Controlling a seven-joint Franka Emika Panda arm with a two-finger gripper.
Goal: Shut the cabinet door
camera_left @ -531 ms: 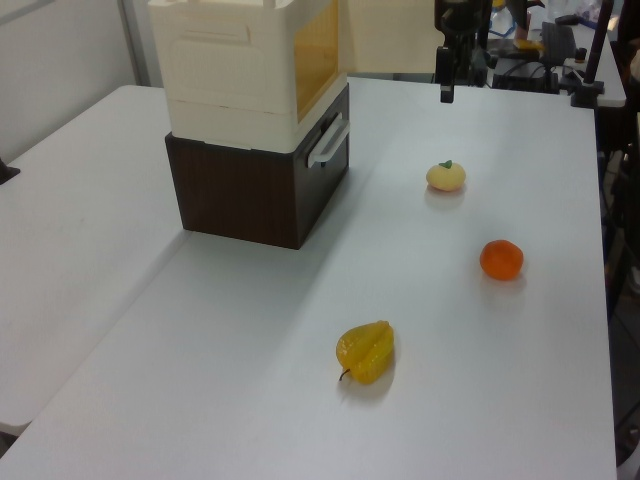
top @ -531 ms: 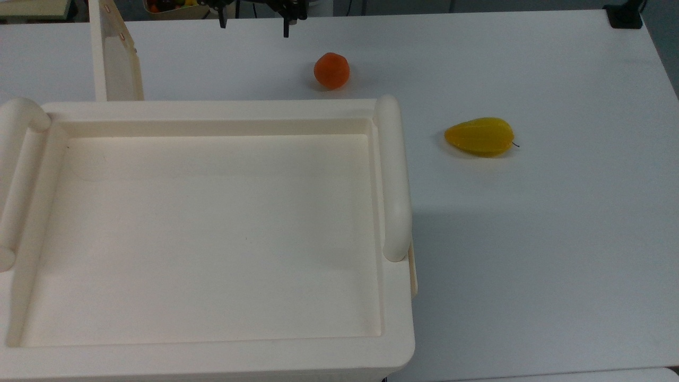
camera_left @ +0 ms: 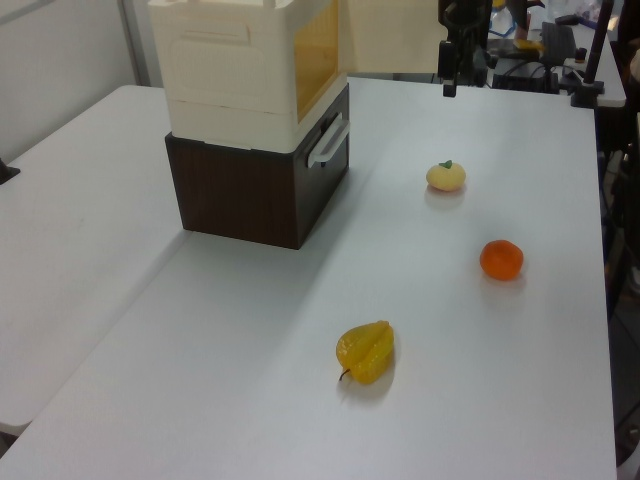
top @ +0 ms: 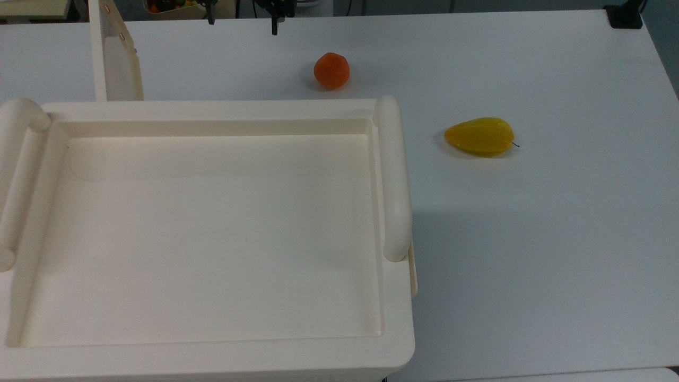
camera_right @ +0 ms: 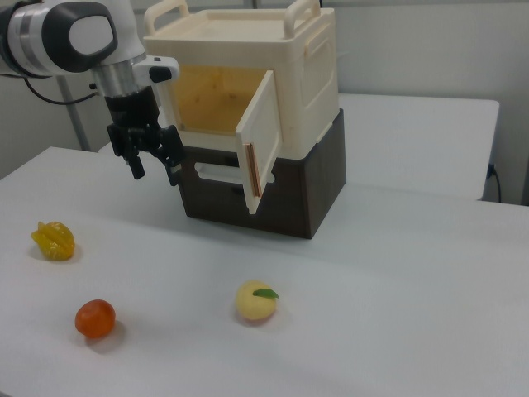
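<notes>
Gripper (camera_right: 154, 168) fingers spread, flat rimmed cabinet door (camera_right: 263, 139) ajar

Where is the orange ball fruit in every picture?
Top view: the orange fruit sits near the top middle, on the table beyond the cabinet.
Left view: it is at the right, below the pale peach.
Right view: it is at the bottom left.
Shared landmark: the yellow starfruit lies near it in each.

My gripper (camera_right: 154, 162) hangs open-fingered beside the cabinet (camera_right: 248, 74), whose door (camera_right: 260, 141) stands ajar above the table (camera_right: 372, 289).
</notes>
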